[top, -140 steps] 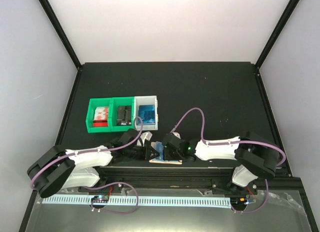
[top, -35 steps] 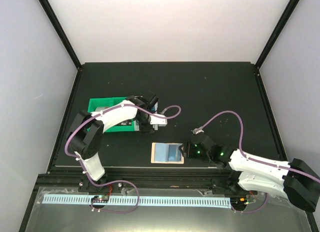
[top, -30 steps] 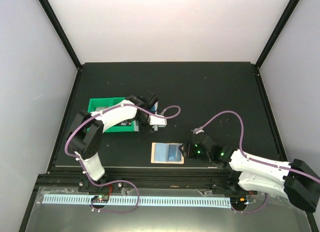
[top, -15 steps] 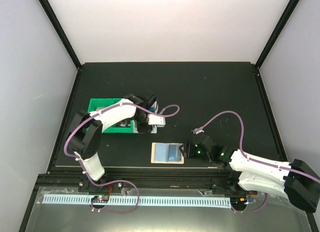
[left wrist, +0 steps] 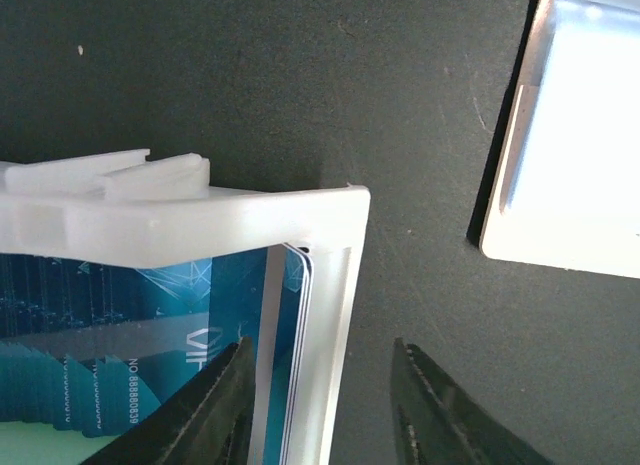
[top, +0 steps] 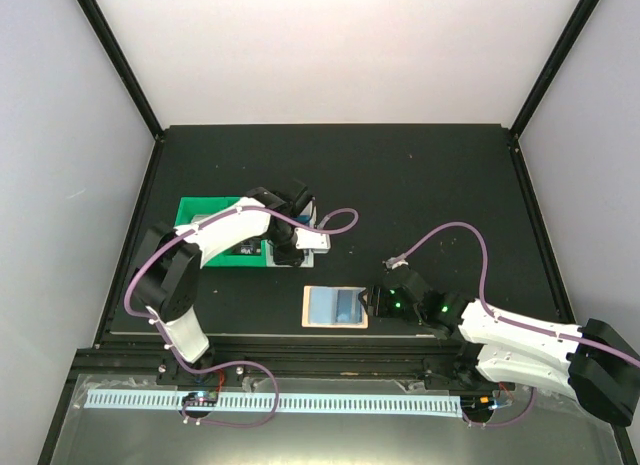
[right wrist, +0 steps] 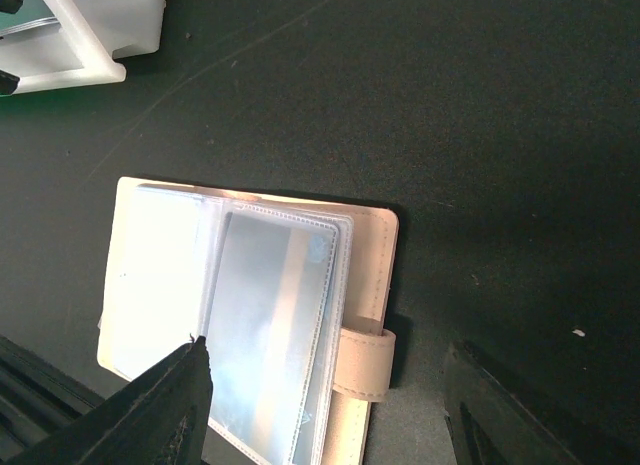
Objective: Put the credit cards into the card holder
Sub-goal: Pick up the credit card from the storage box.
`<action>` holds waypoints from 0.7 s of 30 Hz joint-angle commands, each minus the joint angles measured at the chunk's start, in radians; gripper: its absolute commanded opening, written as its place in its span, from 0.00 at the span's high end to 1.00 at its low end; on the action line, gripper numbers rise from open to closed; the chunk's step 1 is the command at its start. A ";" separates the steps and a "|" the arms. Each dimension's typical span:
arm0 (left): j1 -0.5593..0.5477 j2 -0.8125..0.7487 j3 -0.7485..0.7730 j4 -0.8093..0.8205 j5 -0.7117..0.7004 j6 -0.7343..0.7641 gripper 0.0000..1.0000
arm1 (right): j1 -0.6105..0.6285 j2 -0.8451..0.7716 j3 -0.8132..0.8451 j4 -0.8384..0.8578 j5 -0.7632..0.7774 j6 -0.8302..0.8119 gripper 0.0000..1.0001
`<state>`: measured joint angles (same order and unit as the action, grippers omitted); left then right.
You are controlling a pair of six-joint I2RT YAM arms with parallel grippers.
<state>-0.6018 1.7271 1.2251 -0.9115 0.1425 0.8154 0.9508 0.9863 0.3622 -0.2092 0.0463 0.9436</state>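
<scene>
Hovering the left tool (left wrist: 320, 350) over the corner of the white bin (left wrist: 200, 210), jaws partly apart and visibly pinching nothing, with one finger (left wrist: 215, 415) above the upright stack of blue credit cards (left wrist: 130, 315) and the other outside the bin wall over the dark desk (left wrist: 250, 75). Probably lining up on the outermost card, the one leaning against that wall and offering the easiest edge. Holding the right tool (right wrist: 330, 350) wide open and empty just beside the clasp tab (right wrist: 362, 363) of the tan card holder (right wrist: 160, 275), apparently standing by for steadying it during insertion. Keeping that holder spread flat near the desk's front edge, well apart from the bin, clear sleeves facing up for easy sliding, one bluish card seemingly tucked inside already. Leaving the green bins (top: 200, 210) beside the white one alone.
</scene>
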 commanded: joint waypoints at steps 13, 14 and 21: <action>0.007 0.085 0.001 0.062 -0.058 0.007 0.53 | -0.007 0.052 0.018 0.011 0.003 -0.016 0.36; 0.007 0.082 0.001 0.059 -0.057 0.008 0.54 | -0.007 0.055 0.019 0.011 0.002 -0.016 0.36; 0.010 0.047 0.035 -0.010 0.000 0.011 0.75 | -0.008 0.067 0.019 0.016 -0.003 -0.016 0.36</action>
<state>-0.6010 1.8084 1.2213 -0.8715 0.0994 0.8249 0.9474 1.0458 0.3622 -0.2085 0.0425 0.9417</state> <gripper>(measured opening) 0.274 0.641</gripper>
